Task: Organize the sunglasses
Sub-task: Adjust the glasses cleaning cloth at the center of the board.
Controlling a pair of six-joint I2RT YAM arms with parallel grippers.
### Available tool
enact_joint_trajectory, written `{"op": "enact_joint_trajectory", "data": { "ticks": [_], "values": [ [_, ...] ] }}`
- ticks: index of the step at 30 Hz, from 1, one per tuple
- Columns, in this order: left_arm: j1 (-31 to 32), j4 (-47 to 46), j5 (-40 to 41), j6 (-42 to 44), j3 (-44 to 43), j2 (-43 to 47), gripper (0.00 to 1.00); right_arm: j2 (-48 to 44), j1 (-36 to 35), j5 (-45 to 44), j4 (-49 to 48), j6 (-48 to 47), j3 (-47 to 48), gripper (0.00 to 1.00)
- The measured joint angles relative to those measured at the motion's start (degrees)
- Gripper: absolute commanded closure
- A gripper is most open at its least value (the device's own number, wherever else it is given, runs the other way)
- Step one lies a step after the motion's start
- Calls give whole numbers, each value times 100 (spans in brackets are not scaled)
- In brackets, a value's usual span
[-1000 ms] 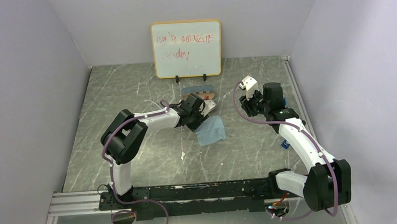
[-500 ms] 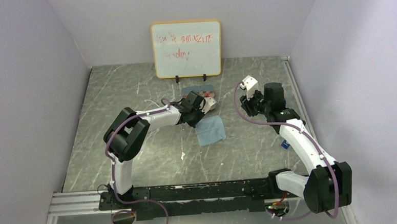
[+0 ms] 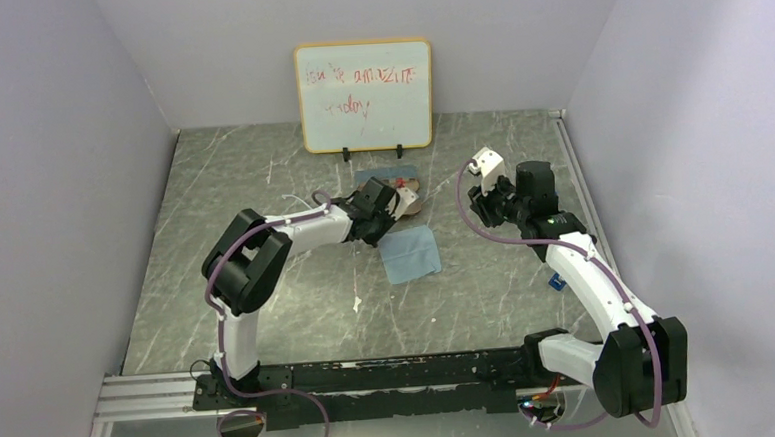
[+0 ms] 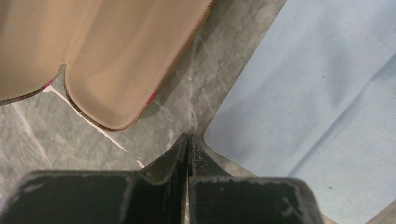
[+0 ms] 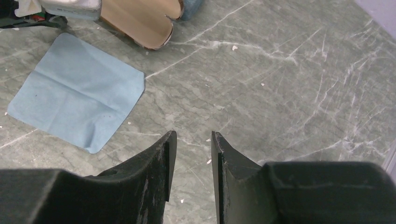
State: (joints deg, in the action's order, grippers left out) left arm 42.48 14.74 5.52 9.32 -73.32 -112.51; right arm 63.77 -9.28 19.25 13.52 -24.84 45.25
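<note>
Lab booth, plain walls, whiteboard

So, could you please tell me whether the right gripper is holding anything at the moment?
No, the right gripper stands open, with only the bare table showing between its jaws.

Top external looks down over the whole tabletop from above its near edge; wrist views face down at it, left very near, right farther off, all three sharing the blue cloth and tan case.
</note>
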Motion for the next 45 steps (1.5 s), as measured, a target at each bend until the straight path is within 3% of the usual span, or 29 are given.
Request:
{"op": "enact_joint_trajectory", "data": {
  "ticks": [4, 8, 19, 28, 35, 45],
  "values": [
    [-11, 13, 33, 20, 0, 0, 68, -4, 9, 28, 0, -2, 0, 63],
    [-61, 15, -175, 11, 2, 42, 57, -4, 11, 33, 0, -2, 0, 63],
    [-417, 142, -1067, -214, 17, 105, 59, -4, 22, 35, 0, 0, 0, 63],
    [-557, -46, -986, -402, 435, 409, 61, -4, 61, 33, 0, 0, 0, 63],
    [-570, -70, -1668, -501, 457, 546, 62, -4, 63, 33, 0, 0, 0, 63],
    [-791, -28, -2544, -634, 101, 20, 73, -4, 125, 39, 0, 2, -2, 63]
  ]
}}
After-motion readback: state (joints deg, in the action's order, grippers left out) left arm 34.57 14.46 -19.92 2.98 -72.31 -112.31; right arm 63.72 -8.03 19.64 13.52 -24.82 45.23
